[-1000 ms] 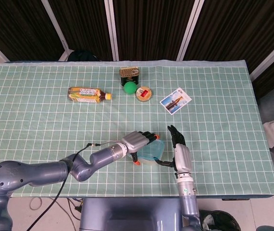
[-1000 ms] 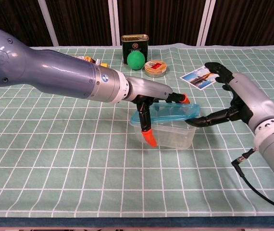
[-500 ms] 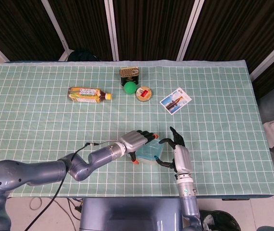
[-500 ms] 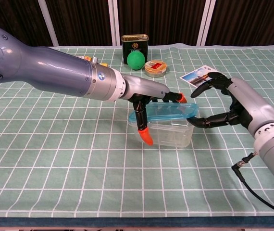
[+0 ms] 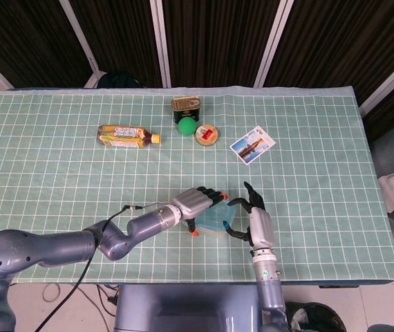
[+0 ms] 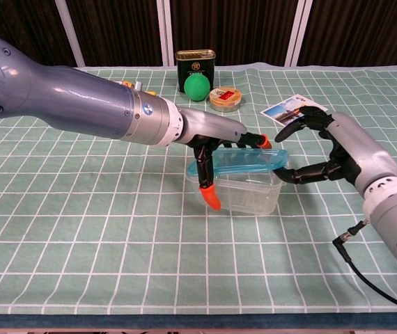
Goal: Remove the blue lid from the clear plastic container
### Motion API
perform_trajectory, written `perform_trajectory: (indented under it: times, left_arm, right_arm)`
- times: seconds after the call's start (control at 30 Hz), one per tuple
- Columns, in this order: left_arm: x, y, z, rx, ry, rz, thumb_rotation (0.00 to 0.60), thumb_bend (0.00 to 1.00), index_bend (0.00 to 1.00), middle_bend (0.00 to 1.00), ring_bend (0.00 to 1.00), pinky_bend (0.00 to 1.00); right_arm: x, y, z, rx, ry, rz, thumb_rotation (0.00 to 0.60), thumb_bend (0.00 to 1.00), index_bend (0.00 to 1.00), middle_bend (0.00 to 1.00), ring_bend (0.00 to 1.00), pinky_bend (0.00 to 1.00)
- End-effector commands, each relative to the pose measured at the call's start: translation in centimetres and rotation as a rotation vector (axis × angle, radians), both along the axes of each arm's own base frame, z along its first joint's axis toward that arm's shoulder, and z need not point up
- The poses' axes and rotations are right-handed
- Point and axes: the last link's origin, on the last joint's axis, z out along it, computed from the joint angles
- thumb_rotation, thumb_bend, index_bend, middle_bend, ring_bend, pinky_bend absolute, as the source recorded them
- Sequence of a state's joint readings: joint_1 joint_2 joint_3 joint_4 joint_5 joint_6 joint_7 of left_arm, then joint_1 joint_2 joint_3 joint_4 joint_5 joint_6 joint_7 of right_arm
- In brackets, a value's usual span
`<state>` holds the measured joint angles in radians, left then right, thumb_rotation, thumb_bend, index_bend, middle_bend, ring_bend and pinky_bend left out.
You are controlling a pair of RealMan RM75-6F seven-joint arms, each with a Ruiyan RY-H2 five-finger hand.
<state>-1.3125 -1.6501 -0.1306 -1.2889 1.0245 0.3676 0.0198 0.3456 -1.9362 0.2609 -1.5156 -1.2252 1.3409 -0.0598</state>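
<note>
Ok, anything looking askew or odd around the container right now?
The blue lid sits tilted on the clear plastic container, its right end raised. The left hand rests open against it; the right hand brackets that end.

Robot-manipulation lab. A table (image 5: 321, 228) under a green grid cloth (image 5: 59, 187) fills the frame centre, backed by dark curtains (image 5: 218, 41) with white poles along the top. Assorted test props cluster at upper centre: bottle (image 5: 126, 135), tin (image 5: 185, 106), ball (image 5: 186, 125), card (image 5: 252, 144).
</note>
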Motion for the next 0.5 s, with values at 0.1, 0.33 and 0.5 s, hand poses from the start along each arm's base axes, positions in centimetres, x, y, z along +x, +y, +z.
perform_trajectory:
  times: [0.1,0.33,0.5]
  left_arm:
    - [0.11,-0.02,0.03,-0.001,-0.004,0.001,0.6,0.0,0.0,0.0,0.0,0.07]
    - [0.35,-0.16,0.17,-0.003,-0.015,-0.001,0.6,0.0,0.0,0.0,0.0,0.02]
    - [0.5,-0.09,0.38,0.003,-0.029,0.002,0.6,0.0,0.0,0.0,0.0,0.02]
  right_arm:
    - [0.3,-0.24,-0.01,0.002,-0.002,0.004,0.6,0.43,0.43,0.01,0.0,0.0]
    - [0.31,-0.3,-0.09,0.011,-0.001,0.0,0.6,0.51,0.53,0.03,0.0,0.0]
    - [0.25,-0.21,-0.15,0.016,0.002,-0.004,0.6,0.56,0.57,0.03,0.0,0.0]
